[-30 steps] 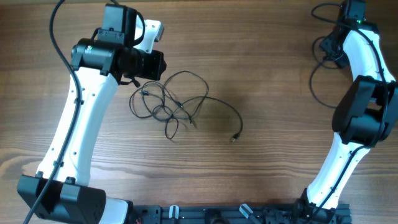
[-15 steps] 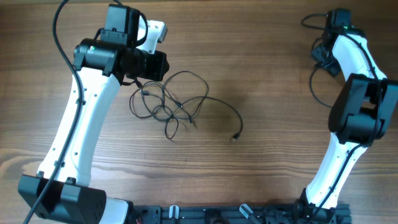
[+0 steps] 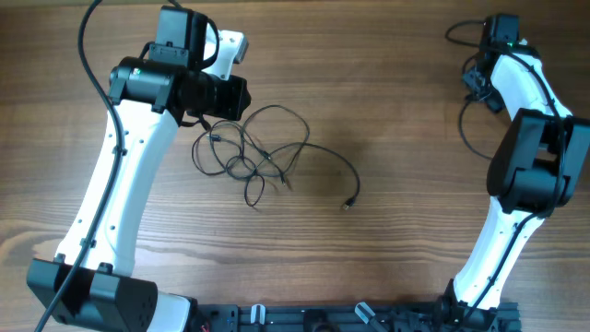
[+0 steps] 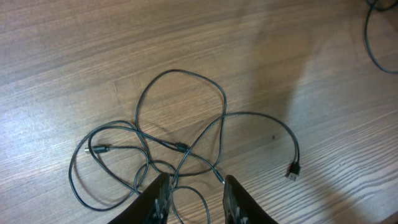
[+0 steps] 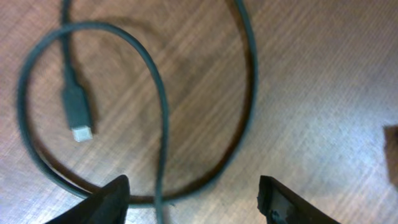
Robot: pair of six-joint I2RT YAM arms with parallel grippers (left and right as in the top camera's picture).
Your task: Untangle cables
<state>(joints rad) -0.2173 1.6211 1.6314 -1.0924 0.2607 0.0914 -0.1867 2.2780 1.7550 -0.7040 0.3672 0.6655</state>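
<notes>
Overhead view puts the tangle of thin black cables [image 3: 253, 152] left of centre on the brown wooden table [image 3: 387, 83], just to the near side of the left arm's wrist, with one long strand trailing right to a small plug [image 3: 348, 204]. In the left wrist view the left gripper [image 4: 196, 198] hangs over the near edge of that tangle, its fingers spread and holding nothing. Several strands cross between and just beyond them, so the main risk, as I judge it, is closing on two or three cords at once and tightening the knot with the pull. A second risk is that the whole bundle slides across the smooth wood, since nothing pins it. The right gripper [image 5: 193, 202] is well apart at the far right, jaws wide and empty, over a single dark cord [image 5: 163, 124] lying in its own loop with a flat connector [image 5: 76, 112]. A strand runs between its fingers; whether they touch it cannot be told. The trailing plug could also snag in a loop when drawn through. Nothing else stands near the tangle.
</notes>
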